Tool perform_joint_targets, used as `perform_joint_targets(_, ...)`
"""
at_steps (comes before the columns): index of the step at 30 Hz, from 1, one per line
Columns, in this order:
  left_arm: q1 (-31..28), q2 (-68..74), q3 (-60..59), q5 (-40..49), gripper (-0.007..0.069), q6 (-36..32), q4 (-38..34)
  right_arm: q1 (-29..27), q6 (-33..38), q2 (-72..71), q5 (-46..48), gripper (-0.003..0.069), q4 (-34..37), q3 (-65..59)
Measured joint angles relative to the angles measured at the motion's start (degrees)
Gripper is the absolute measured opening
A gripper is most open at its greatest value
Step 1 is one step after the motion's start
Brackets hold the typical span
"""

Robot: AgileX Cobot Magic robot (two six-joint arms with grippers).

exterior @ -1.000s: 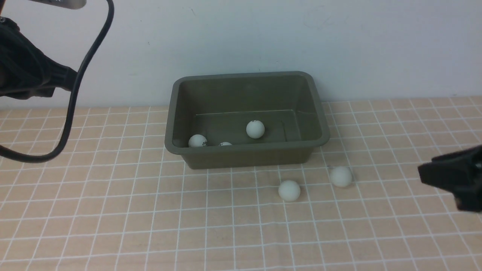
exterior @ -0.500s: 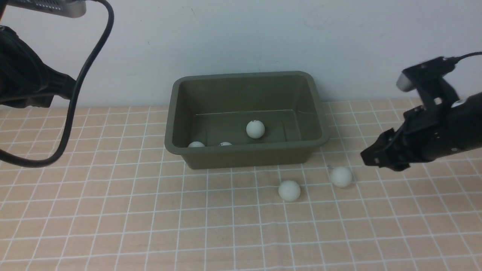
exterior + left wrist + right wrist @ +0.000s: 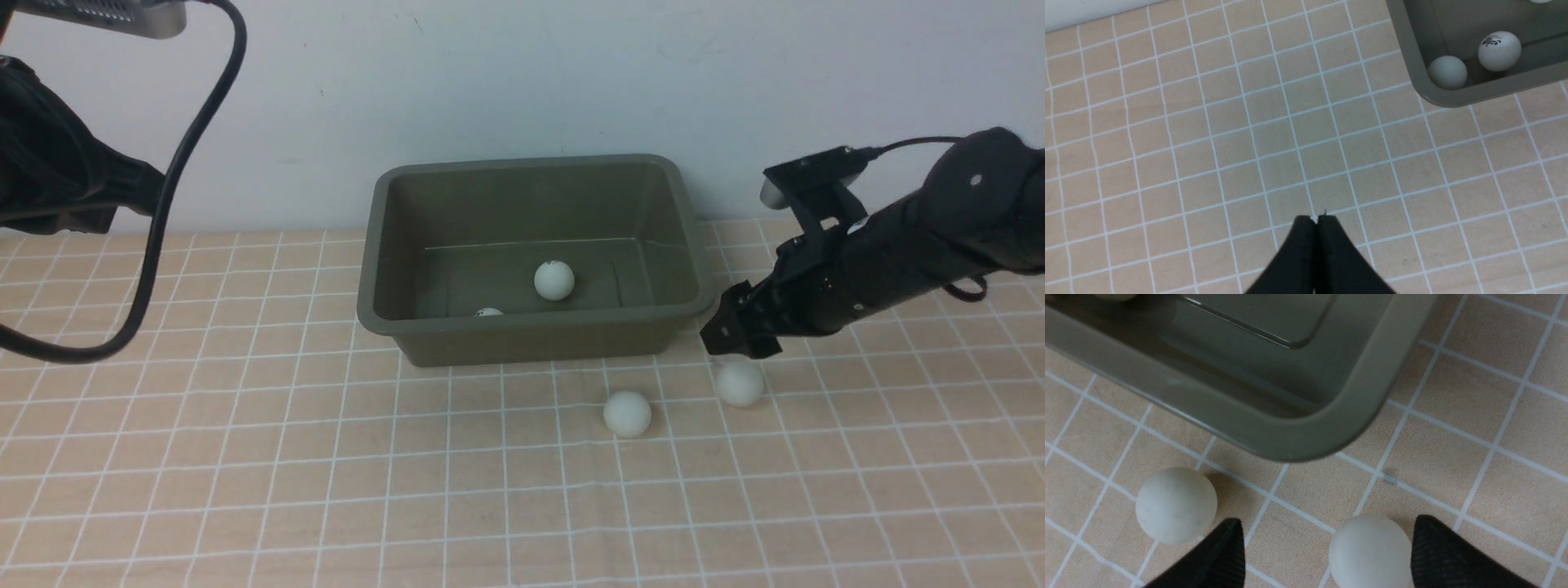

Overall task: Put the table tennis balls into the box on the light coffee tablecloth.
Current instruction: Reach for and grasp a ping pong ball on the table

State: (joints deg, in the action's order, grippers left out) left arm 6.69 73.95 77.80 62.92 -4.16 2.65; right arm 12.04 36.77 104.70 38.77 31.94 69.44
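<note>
The olive-green box (image 3: 522, 325) stands on the light coffee tablecloth (image 3: 245, 457), against the back wall. Two table tennis balls (image 3: 553, 280) (image 3: 487, 312) show inside it. Two more lie on the cloth in front of its right half, one to the left (image 3: 627, 413) and one to the right (image 3: 740, 383). My right gripper (image 3: 731, 339) hovers open just above the right one. In the right wrist view that ball (image 3: 1370, 551) sits between the spread fingers of my right gripper (image 3: 1327, 526), untouched. My left gripper (image 3: 1316, 220) is shut and empty over bare cloth, left of the box.
The left arm (image 3: 49, 180) and its black cable (image 3: 155, 245) hang at the far left. The white wall rises right behind the box. In the right wrist view, the box's front right corner (image 3: 1306, 445) lies close ahead of the fingers, with the other loose ball (image 3: 1175, 504) beside them.
My right arm has swung in from the right edge to the box's front right corner, its jaws now wide open. A ball in the box's left front corner has dropped from sight. Left arm unmoved.
</note>
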Motion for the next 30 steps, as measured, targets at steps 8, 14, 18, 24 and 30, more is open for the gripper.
perform_joint_targets(8, 0.0, 0.0, 0.0, 1.47, -0.0069, 0.0, 0.0, 0.0, -11.51, 3.09, 3.96, 0.0472, -12.38, 3.84)
perform_joint_targets(14, 0.0, 0.0, 0.0, 2.39, -0.0069, 0.0, 0.0, 0.0, -14.62, 3.09, 5.06, 0.0471, -16.38, 4.02)
perform_joint_targets(18, 0.0, 0.0, 0.0, 2.45, -0.0069, 0.0, 0.0, 0.34, -14.86, 3.09, 4.6, 0.0471, -16.58, 4.06)
perform_joint_targets(24, 0.0, 0.0, 0.0, 2.51, -0.0069, 0.0, 0.0, 0.39, -14.03, 3.09, 3.64, 0.0471, -14.8, 4.08)
perform_joint_targets(30, 0.0, 0.0, 0.0, 2.51, -0.0069, 0.0, 0.0, 0.39, -13.25, 4.43, 2.4, 0.0471, -14.2, 4.15)
